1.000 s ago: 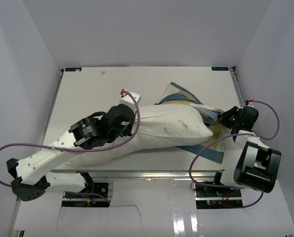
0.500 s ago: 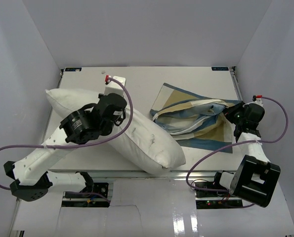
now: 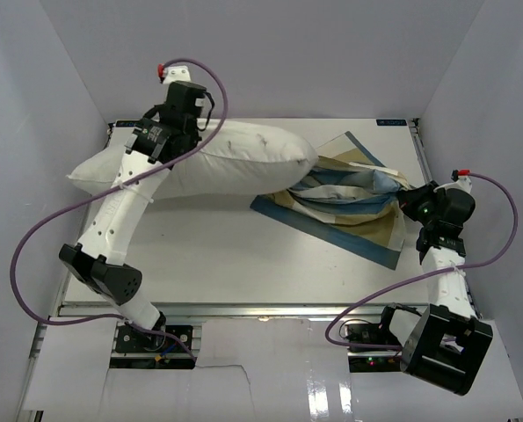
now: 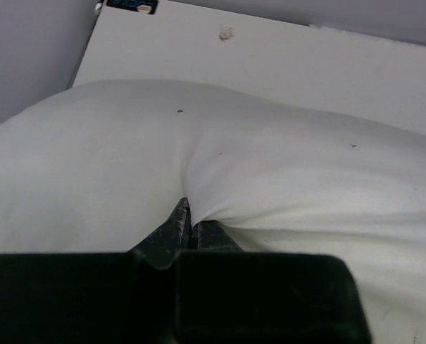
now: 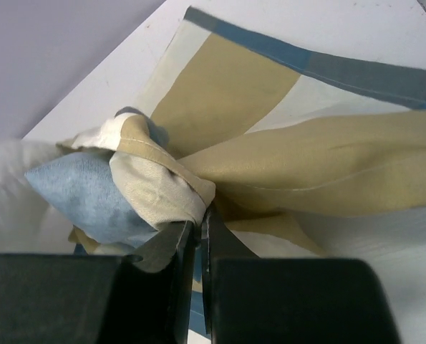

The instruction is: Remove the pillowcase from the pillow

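White pillow (image 4: 284,165) pinched between left fingers (image 4: 171,231), bunched pillowcase (image 5: 320,158) clamped in right fingers (image 5: 223,245)

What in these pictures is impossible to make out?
Top view: the part of the blue, tan and cream fabric pillowcase behind the right end of the plump white pillow.
Left wrist view: the pillow's ends, cut off by the frame.
Right wrist view: the tips of the right gripper, buried in bunched cloth.

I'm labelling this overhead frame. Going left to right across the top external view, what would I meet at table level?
pillow → pillowcase → right tool, shut on the pillowcase's right end.
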`<act>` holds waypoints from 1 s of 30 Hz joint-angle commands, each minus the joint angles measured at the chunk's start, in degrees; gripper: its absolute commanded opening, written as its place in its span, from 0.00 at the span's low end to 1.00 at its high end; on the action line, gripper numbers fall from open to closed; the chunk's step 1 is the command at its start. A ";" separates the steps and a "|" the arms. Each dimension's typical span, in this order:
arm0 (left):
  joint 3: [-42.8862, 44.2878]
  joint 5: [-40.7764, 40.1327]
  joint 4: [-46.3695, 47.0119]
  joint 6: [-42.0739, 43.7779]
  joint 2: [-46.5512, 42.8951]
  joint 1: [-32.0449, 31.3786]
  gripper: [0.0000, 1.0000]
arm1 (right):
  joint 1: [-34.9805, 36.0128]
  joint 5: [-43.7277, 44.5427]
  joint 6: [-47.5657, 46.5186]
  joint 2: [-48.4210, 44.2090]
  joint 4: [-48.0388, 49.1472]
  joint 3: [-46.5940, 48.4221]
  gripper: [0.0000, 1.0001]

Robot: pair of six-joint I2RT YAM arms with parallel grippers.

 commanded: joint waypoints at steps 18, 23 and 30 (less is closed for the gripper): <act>-21.02 35.70 20.87 -15.61 -1.39 14.83 0.00 | 3.79 -11.05 0.35 -11.37 4.34 -9.28 0.08; -26.93 39.04 27.29 -16.32 -0.07 13.68 0.00 | 4.94 -11.22 0.09 -8.21 4.44 -10.07 0.10; -26.16 46.51 29.14 -11.67 -0.42 12.89 0.59 | 4.94 -10.86 -2.29 -7.68 -0.04 -6.22 0.70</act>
